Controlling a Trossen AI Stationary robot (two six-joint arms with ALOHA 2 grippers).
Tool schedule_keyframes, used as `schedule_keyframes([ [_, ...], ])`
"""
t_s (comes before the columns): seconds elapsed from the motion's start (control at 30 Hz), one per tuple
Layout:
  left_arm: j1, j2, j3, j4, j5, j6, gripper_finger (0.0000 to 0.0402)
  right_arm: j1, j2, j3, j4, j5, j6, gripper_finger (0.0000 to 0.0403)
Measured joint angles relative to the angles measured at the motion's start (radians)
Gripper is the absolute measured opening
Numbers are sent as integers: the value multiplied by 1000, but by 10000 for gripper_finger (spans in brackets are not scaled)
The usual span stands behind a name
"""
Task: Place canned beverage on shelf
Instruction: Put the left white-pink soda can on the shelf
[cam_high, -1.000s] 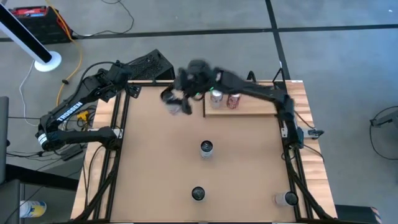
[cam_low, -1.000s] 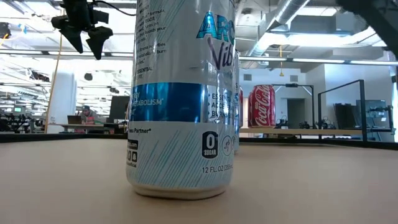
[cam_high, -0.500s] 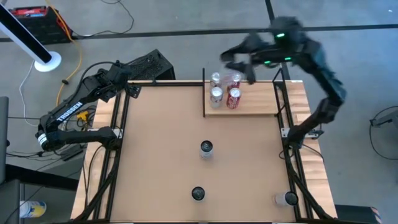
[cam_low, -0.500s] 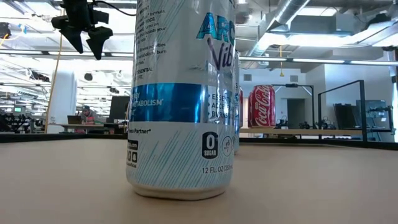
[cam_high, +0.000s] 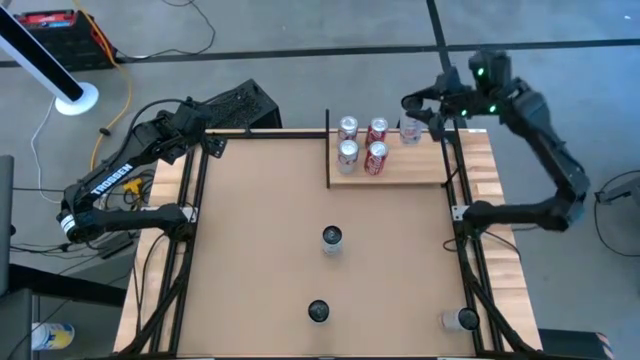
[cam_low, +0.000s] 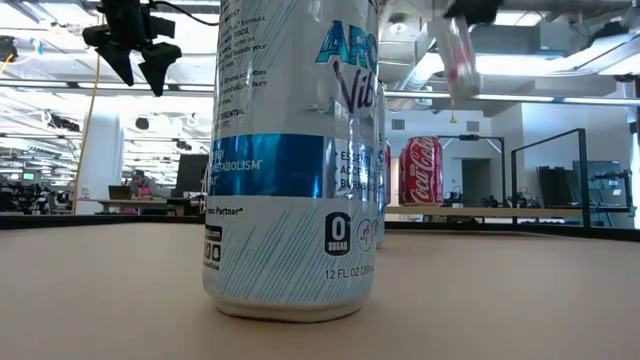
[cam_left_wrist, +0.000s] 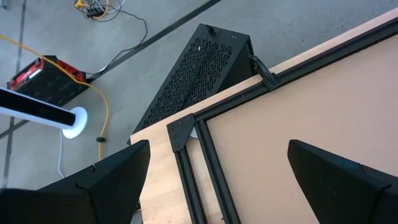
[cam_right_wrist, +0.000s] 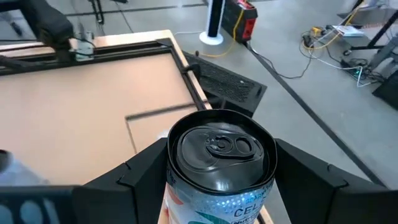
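Jaws of my left arm (cam_left_wrist: 217, 180) hang wide and empty over the tabletop's (cam_high: 260, 240) far-left corner, waiting. On the shelf (cam_high: 420, 170) four cans (cam_high: 362, 143) already stand in a tight block at its left end. My right jaws (cam_right_wrist: 221, 186) are clamped on the can (cam_high: 411, 131), carried high above the shelf's far edge, just right of that block. This is the carry-and-place step. Next I judge I must lower it upright onto bare plank beside the others, then let go.

Even, bright overhead light with soft shadows; the held can (cam_low: 455, 55) smears with motion blur in the low view.
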Motion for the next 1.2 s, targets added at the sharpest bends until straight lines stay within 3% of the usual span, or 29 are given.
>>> schedule_keyframes([
  [0.2, 0, 0, 0, 0, 0, 0, 366, -146, -135, -430, 351, -43, 66, 273],
  [0.43, 0, 0, 0, 0, 0, 0, 366, -212, -137, -692, 733, -55, 201, 273],
  [0.87, 0, 0, 0, 0, 0, 0, 366, -259, 55, -705, 774, -83, 83, 273],
  [1.2, 0, 0, 0, 0, 0, 0, 366, -265, 112, -704, 832, -81, 57, 273],
])
